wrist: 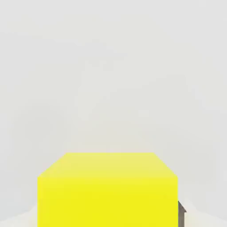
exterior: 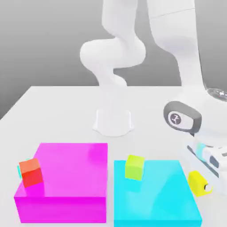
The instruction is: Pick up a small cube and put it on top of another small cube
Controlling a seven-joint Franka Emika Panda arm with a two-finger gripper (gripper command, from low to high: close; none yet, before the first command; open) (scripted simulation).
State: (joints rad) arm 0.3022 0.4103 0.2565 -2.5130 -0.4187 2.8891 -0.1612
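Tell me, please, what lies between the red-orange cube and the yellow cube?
In the exterior view, the lime-green cube lies between the red-orange cube and the yellow cube.

A plain white table (exterior: 53, 106) carries everything. The robot's white base (exterior: 113, 122) stands toward the back, near the middle. Toward the front, two flat blocks lie side by side with a narrow gap between: a magenta block (exterior: 66, 177) on the exterior view's left and a cyan block (exterior: 155, 195) on its right.

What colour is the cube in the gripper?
Bright yellow cube, clearest in the hand view.
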